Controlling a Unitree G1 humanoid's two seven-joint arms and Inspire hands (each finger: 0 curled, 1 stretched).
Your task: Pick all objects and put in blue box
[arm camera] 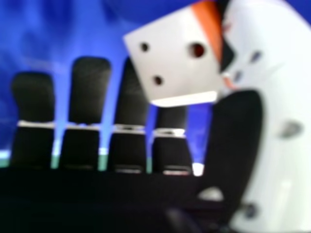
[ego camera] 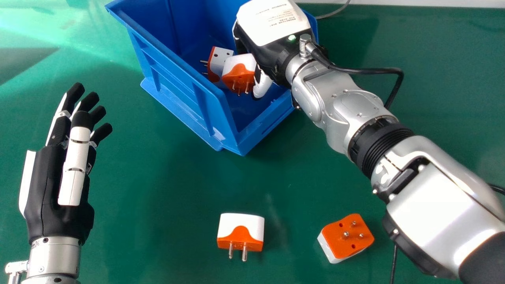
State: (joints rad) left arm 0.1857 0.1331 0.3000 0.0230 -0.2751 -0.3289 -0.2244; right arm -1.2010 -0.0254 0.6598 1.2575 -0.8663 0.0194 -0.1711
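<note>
From the right hand point(ego camera: 271, 35), fingers closed on an adapter inside the blue box point(ego camera: 173, 81), the likely next three-pin plug adapter point(ego camera: 342, 242) on the green tabletop point(ego camera: 158, 197) lies robotward and rightward (the left hand point(ego camera: 53, 189), fingers relaxed, is farther off).

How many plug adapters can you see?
4: one adapter and another in the blue box; a third on the table, a fourth to its right. The right hand may hide more.

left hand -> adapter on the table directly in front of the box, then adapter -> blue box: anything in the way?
Nothing visible between left hand and adapter, just bare table. Same on to the blue box; its near edge must be cleared, and the right hand occupies part of the opening.
</note>
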